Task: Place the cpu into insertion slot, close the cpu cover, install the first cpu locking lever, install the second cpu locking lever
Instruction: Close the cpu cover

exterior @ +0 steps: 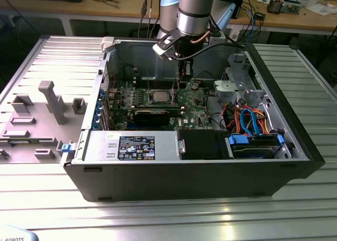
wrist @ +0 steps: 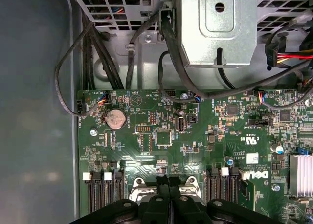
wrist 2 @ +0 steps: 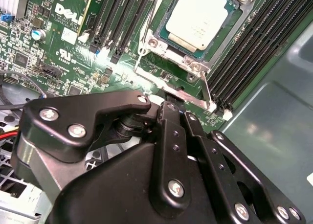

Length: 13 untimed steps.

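Ribbed metal tabletop (exterior: 168, 214), open computer case (exterior: 210, 172) lying on it. Item: my jaws, closed nearly pad to pad, tips down at a locking lever (wrist 2: 151, 79) along the socket's edge; the wire is not pinched. Item: cpu (wrist 2: 200, 16), seated flat in the insertion slot (wrist 2: 161, 35), lid facing up; square, no long axis. Item: cpu cover (wrist 2: 183, 57), still open, standing up beside it. Risk, as I judge: tips slip off the thin lever and gouge the motherboard (wrist: 195, 136).
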Available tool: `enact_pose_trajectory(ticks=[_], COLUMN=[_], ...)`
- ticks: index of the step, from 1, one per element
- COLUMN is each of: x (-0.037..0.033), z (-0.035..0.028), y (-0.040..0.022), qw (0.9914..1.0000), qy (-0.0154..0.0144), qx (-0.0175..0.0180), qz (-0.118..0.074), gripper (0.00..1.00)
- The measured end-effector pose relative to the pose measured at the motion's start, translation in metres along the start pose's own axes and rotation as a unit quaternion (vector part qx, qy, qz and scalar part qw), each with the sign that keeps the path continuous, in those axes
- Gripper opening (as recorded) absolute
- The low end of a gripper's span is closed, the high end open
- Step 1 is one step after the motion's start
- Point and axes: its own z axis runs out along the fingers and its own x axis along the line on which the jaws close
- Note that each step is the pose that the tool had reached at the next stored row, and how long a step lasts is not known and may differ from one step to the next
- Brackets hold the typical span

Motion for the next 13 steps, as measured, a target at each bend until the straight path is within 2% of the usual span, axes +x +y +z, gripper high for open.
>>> enact_pose_trajectory(ticks=[13], x=[0.0], z=[0.0001], y=[-0.0027], qw=[1.0], qy=[0.0], qx=[0.0], qz=[0.0], gripper=[0.11])
